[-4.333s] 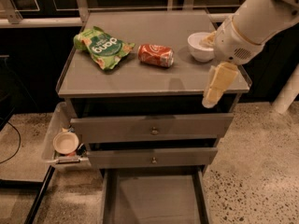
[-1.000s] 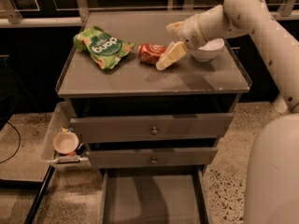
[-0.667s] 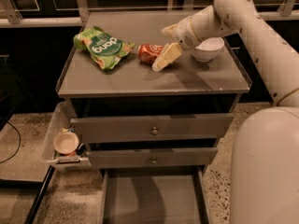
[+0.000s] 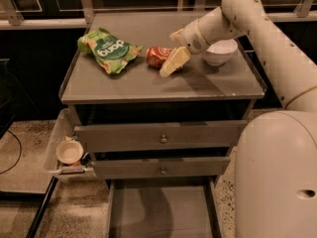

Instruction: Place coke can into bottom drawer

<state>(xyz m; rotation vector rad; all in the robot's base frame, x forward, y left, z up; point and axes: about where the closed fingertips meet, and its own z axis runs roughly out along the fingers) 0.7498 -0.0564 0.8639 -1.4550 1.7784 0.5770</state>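
The coke can [image 4: 156, 56] lies on its side on the cabinet top [image 4: 148, 86], right of the middle. My gripper [image 4: 172, 63] hangs from the arm that reaches in from the right. It is right against the can's right end and covers that end. The bottom drawer [image 4: 158, 209] is pulled out below the cabinet; what shows of its grey floor is bare.
A green snack bag [image 4: 108, 51] lies left of the can. A white bowl [image 4: 221, 51] stands just right of the gripper, behind the arm. Two shut drawer fronts [image 4: 161, 139] sit above the open drawer. A side bin holding a small cup [image 4: 69, 151] hangs at the left. My body [image 4: 277, 177] fills the lower right.
The arm has swung from the cabinet's right front edge to the left. In the last second the gripper has edged a little closer to the can. The can has not moved.
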